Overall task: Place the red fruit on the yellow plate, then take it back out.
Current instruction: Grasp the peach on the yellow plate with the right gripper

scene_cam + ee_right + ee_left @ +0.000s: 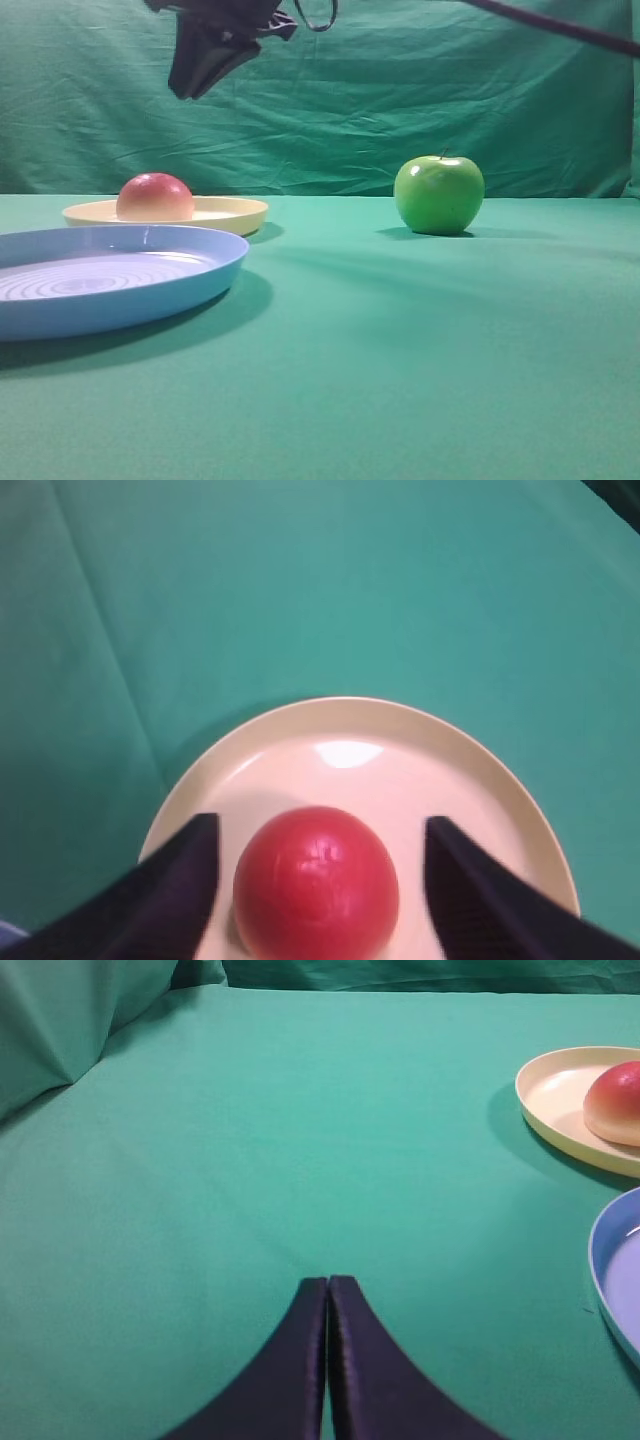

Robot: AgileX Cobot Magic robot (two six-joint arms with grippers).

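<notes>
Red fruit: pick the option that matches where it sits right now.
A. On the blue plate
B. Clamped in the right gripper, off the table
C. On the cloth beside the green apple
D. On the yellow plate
D: the red fruit rests on the yellow plate, with the right gripper open and its fingers apart on either side of it.

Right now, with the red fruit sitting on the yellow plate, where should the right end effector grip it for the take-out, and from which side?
Grip the red fruit across its widest middle, coming straight down from above. It is round and smooth, and the yellow plate's low rim blocks a low side approach. The right end effector is open with a finger on either side of it.
</notes>
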